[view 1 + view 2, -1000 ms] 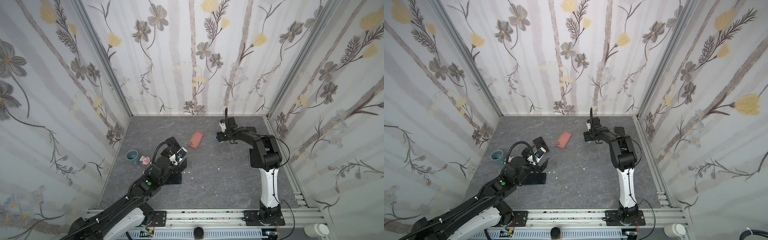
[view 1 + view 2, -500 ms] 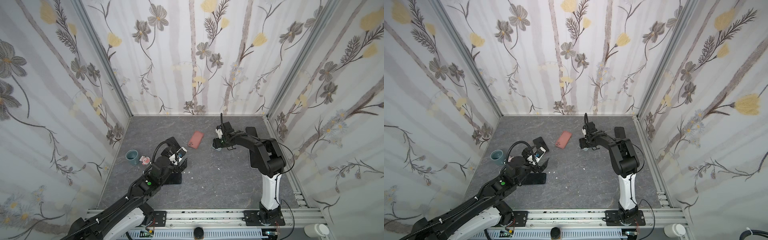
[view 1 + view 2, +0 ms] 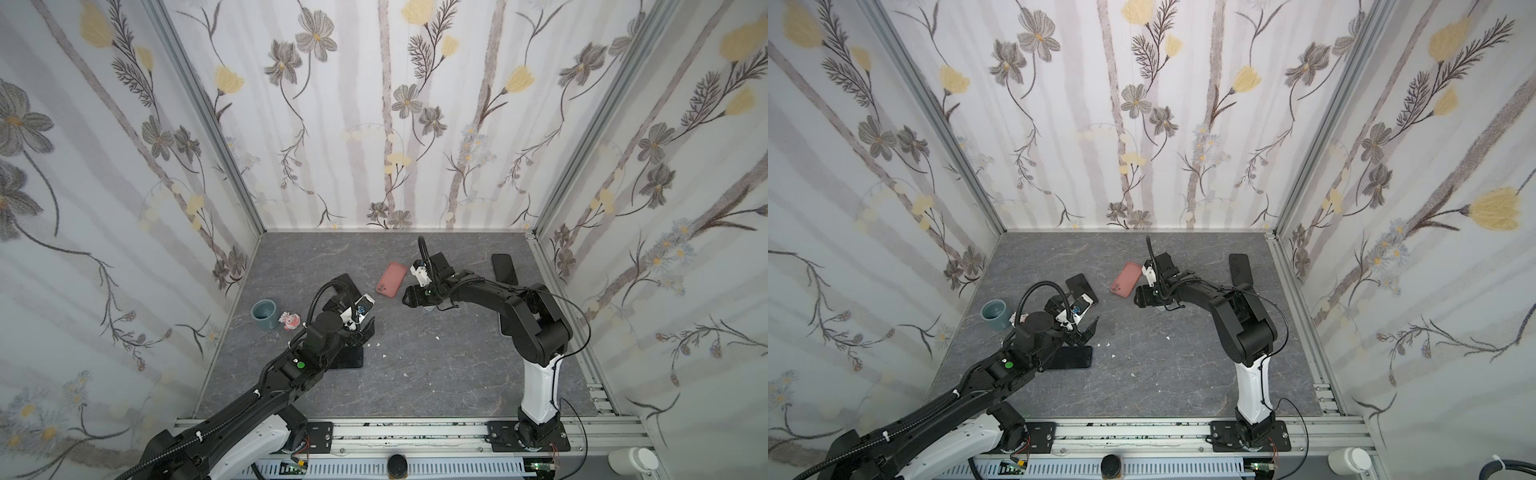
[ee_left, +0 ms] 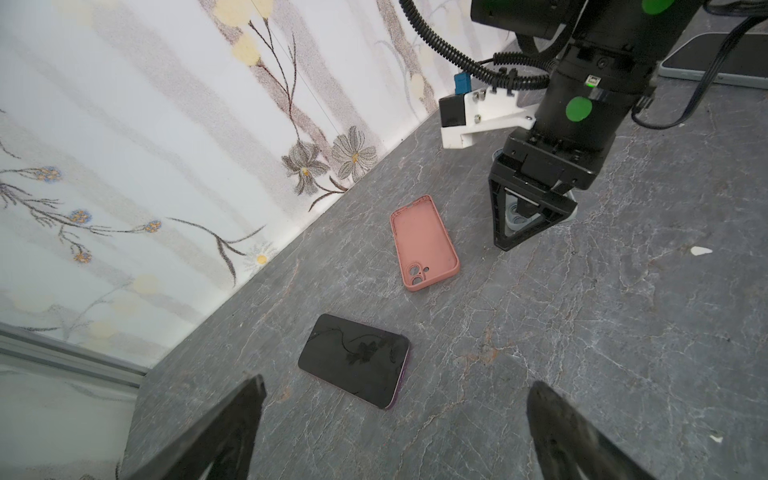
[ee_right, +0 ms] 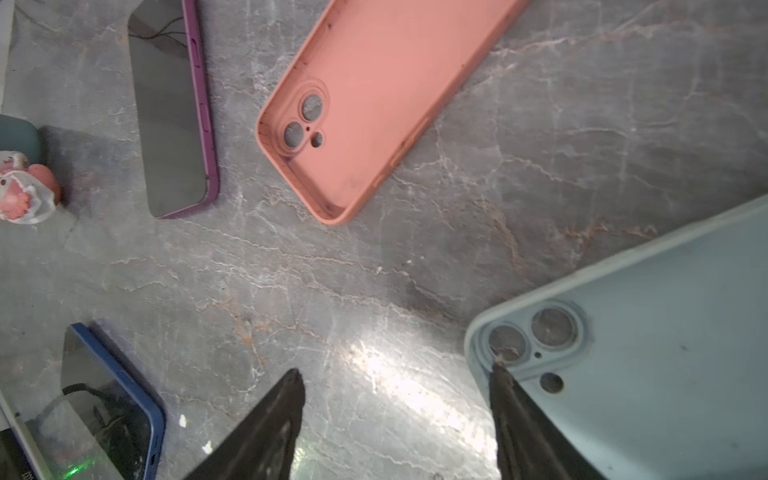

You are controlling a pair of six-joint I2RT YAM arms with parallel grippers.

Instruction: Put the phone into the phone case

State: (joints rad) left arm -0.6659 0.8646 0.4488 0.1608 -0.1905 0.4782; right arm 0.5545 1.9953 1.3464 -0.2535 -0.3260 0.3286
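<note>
Your left gripper (image 4: 397,384) is spread wide and holds nothing. The purple-edged phone (image 4: 353,359) lies flat, screen up, on the grey table (image 4: 582,332), lower centre of the left wrist view, between the two fingers and just ahead of them. The pink case (image 4: 424,243) lies open side up just above it in that frame, near but apart. In both top views the pink case sits mid-table, just left of your right gripper (image 3: 409,297).

The right jaws are parted partway with nothing between them. In the right wrist view one fingertip (image 5: 498,374) overlaps the camera rim of a pale blue case (image 5: 644,332) at lower right; touching or above it, can't tell. A blue-edged phone (image 5: 112,395) sits at lower left there. Teal cup (image 3: 264,313) and pink figurine (image 3: 289,321) are at the table's left edge, and another dark phone (image 3: 504,268) is at the far right.
</note>
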